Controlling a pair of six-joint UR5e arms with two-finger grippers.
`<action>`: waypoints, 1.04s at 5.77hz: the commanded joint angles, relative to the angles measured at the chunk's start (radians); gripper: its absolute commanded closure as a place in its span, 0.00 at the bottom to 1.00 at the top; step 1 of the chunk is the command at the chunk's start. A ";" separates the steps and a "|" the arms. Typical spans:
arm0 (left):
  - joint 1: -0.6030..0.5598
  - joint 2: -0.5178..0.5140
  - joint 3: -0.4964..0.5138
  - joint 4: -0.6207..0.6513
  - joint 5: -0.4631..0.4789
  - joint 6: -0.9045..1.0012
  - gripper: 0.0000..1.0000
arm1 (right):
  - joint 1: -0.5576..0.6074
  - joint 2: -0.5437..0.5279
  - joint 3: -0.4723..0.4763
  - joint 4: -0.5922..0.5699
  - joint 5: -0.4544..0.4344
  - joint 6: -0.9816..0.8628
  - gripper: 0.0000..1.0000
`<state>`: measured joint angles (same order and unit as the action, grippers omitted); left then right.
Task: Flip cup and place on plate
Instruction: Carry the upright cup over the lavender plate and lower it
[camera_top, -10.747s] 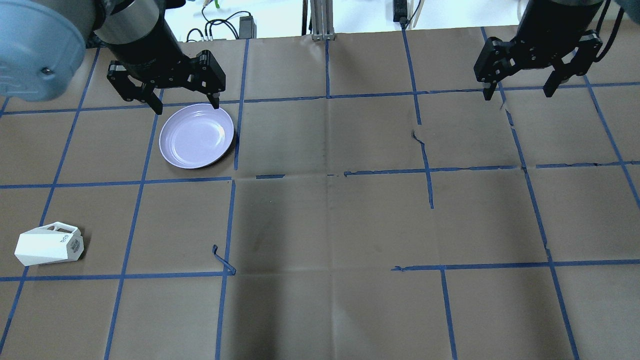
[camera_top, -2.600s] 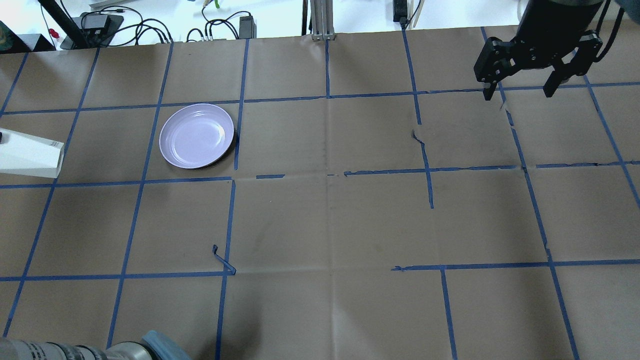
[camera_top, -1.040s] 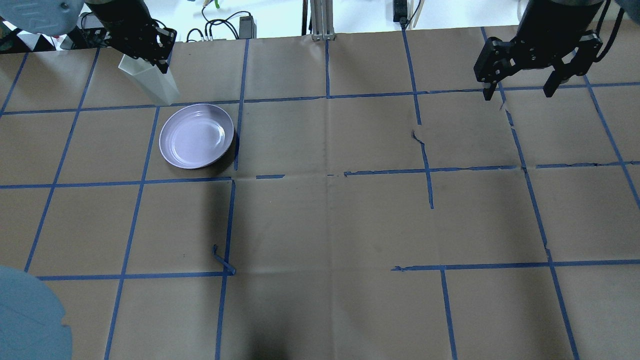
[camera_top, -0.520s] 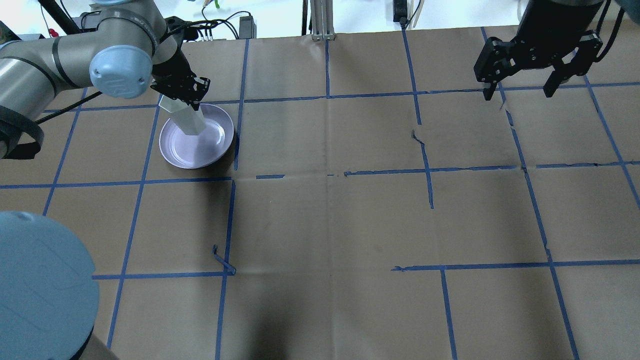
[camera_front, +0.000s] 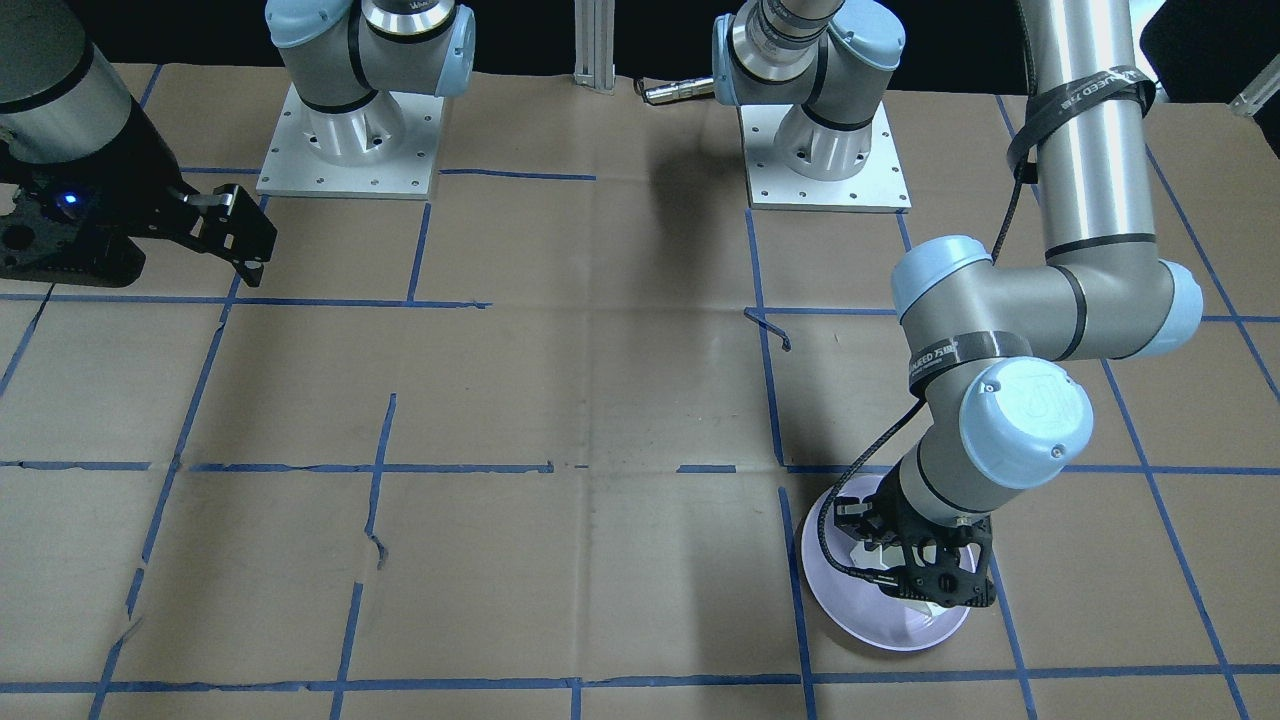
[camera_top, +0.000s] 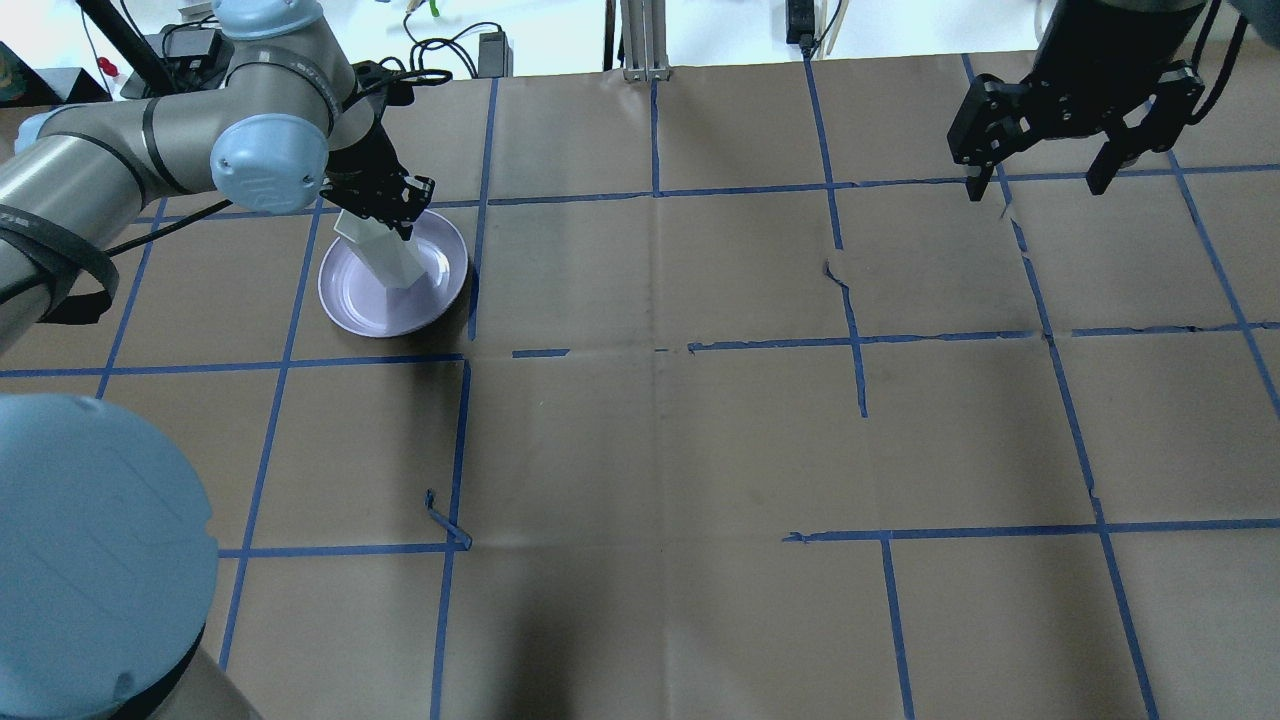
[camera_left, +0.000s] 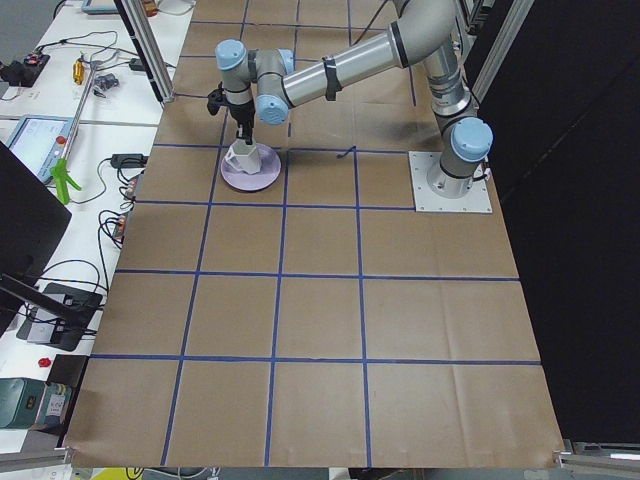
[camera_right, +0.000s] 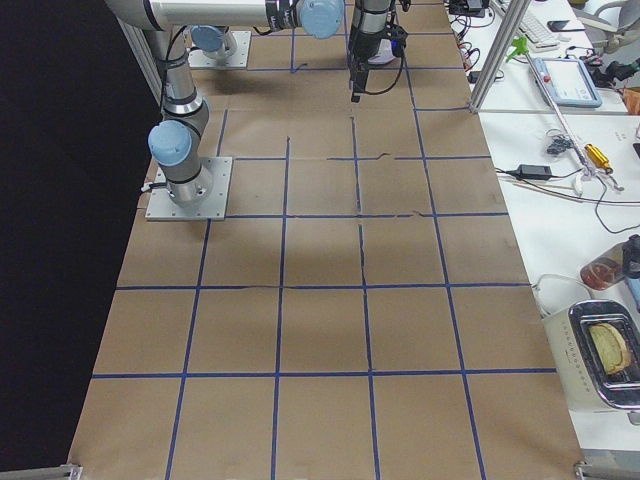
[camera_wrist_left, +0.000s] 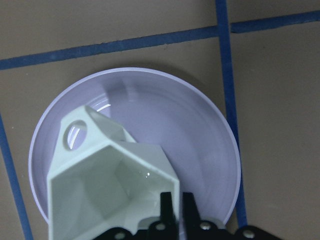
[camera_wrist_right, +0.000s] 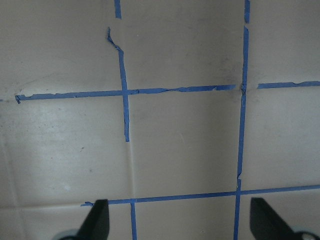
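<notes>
Over round pale-lavender glossy plate (camera_top: 350, 305), pinching small white faceted cup (camera_wrist_left: 110, 190) by its wall with left gripper (camera_wrist_left: 177, 200), right gripper (camera_top: 1036, 188) agape and empty; risks tipping if released too high.

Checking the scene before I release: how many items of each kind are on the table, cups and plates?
Cups: 1, the cup, white, held at its rim by the left gripper.
Plates: 1, the plate, pale lavender, under the cup.
Total: 2.

Cup (camera_front: 868, 553) mostly behind left gripper (camera_front: 908, 572)
</notes>
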<state>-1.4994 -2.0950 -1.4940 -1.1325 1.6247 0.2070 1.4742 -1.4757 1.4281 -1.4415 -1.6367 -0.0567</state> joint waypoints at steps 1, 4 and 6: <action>-0.002 0.010 0.023 -0.006 0.021 -0.001 0.02 | 0.000 0.000 0.000 0.001 0.000 0.000 0.00; -0.009 0.215 0.024 -0.224 0.033 -0.017 0.01 | 0.000 0.000 0.002 0.001 0.000 0.000 0.00; -0.054 0.349 0.023 -0.389 0.027 -0.177 0.01 | 0.000 0.000 0.000 0.000 0.000 0.000 0.00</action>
<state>-1.5254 -1.8061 -1.4708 -1.4499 1.6554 0.1088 1.4741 -1.4757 1.4285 -1.4409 -1.6368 -0.0567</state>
